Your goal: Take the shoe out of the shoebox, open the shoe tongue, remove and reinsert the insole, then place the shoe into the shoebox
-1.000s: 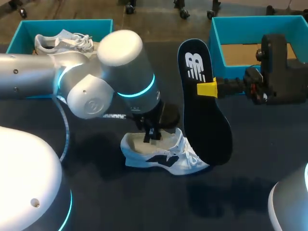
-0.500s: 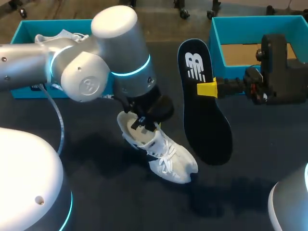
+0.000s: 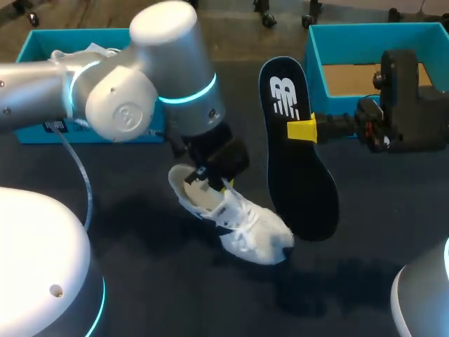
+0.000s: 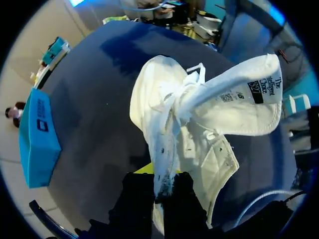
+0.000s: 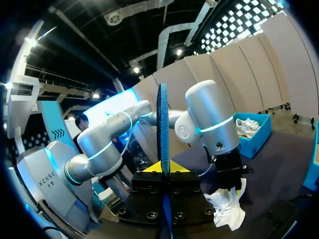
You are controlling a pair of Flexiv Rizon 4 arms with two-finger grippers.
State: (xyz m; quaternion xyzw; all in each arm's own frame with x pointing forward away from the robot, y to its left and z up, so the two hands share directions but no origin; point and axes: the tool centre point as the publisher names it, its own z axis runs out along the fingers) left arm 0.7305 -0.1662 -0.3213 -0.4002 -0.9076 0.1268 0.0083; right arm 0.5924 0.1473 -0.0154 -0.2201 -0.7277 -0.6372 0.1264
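Now the white shoe (image 3: 235, 221) slants across the middle of the dark worktop (image 3: 140, 281), tongue (image 4: 239, 104) folded back. The left jaws pinch its collar wall from both sides. The right jaws clamp the dark insole (image 3: 298, 168) — held upright, just beside the shoe.

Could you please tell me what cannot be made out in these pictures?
Head view: the left arm hides most of the second shoe in the left shoebox.
Head view: the toe of the held shoe is blurred.
Right wrist view: the insole is edge-on, its faces unseen.
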